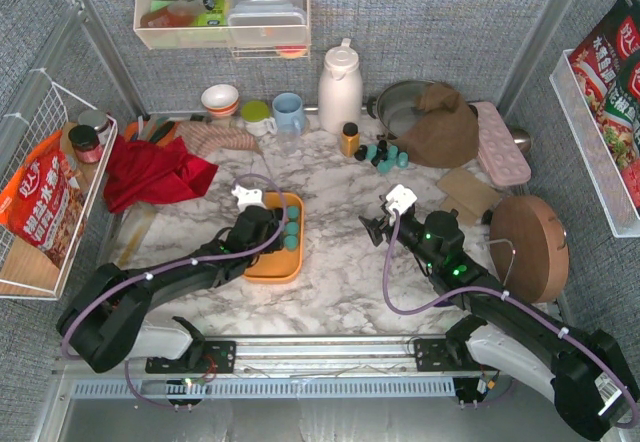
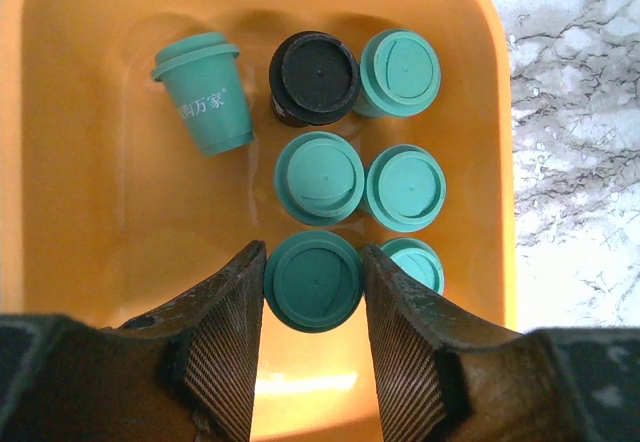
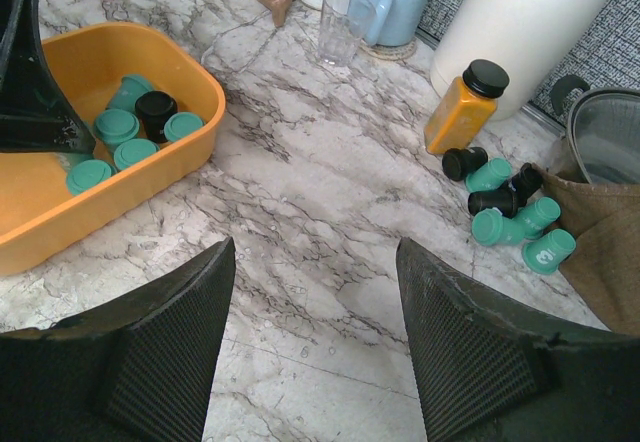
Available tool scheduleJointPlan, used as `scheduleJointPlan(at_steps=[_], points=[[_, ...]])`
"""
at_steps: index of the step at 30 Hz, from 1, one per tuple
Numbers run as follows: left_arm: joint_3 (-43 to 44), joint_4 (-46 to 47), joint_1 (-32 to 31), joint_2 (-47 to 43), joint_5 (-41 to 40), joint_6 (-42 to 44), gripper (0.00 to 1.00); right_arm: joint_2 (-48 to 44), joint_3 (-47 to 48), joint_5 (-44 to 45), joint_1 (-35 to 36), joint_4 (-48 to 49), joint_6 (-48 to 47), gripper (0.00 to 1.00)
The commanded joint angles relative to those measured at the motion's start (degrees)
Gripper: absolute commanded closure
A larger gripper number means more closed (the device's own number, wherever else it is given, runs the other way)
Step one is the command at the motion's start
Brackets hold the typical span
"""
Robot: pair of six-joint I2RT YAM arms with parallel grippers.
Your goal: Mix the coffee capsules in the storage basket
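The orange-yellow storage basket (image 1: 270, 267) (image 2: 90, 162) (image 3: 40, 222) lies on the marble left of centre. Several coffee capsules stand in it, mostly teal with one black capsule (image 2: 314, 77), and one teal capsule (image 2: 204, 94) lies tipped over. My left gripper (image 1: 274, 224) (image 2: 312, 262) reaches into the basket, its fingertips pressed on both sides of an upright teal capsule (image 2: 312, 282). My right gripper (image 1: 377, 229) (image 3: 315, 252) hangs open over bare marble between the basket and a loose pile of teal and black capsules (image 1: 385, 155) (image 3: 510, 212).
An amber bottle (image 1: 349, 139) (image 3: 460, 107) stands beside the loose pile. A white jug (image 1: 340, 87), a blue mug (image 1: 288, 112), a glass (image 3: 338, 27) and a red cloth (image 1: 150, 172) line the back. A round wooden board (image 1: 528, 247) lies at the right.
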Motion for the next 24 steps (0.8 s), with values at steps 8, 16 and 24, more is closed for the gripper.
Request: scheduleJointPlan(at_steps=[8, 16, 24], points=[[0.0, 2.2, 0.0, 1.0, 0.1, -0.3, 0.46, -0.1, 0.5, 0.3, 0.1, 0.6, -0.3, 0.3], [0.5, 0.9, 0.0, -0.5, -0.1, -0.5, 0.43, -0.2, 0.5, 0.3, 0.1, 0.6, -0.3, 0.3], [4.2, -5.2, 0.0, -9.2, -1.4, 1.3, 0.38, 1.4, 1.6, 5.9, 0.1, -0.1, 1.8, 0.3]])
